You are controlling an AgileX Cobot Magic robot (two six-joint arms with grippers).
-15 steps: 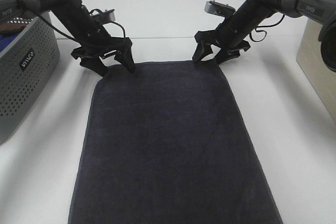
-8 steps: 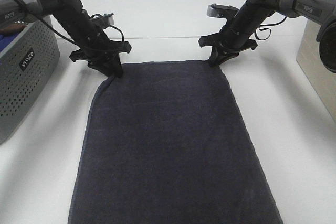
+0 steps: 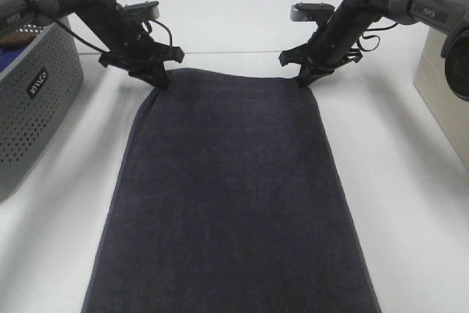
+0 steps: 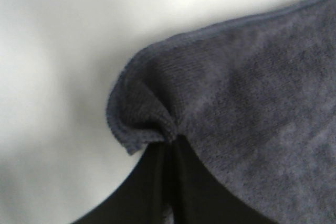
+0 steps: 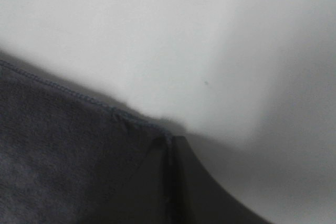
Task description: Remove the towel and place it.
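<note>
Charcoal towel (image 3: 227, 181) trails beneath the left pincer (image 3: 159, 81) and right pincer (image 3: 303, 80), each clamped tight on a corner, so lift both evenly.

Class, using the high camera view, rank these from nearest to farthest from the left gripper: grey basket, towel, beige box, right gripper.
1. The towel: its far left corner is pinched in the left gripper.
2. The grey basket: on the left of the view.
3. The right gripper: on the towel's other far corner.
4. The beige box: at the view's right edge.
</note>
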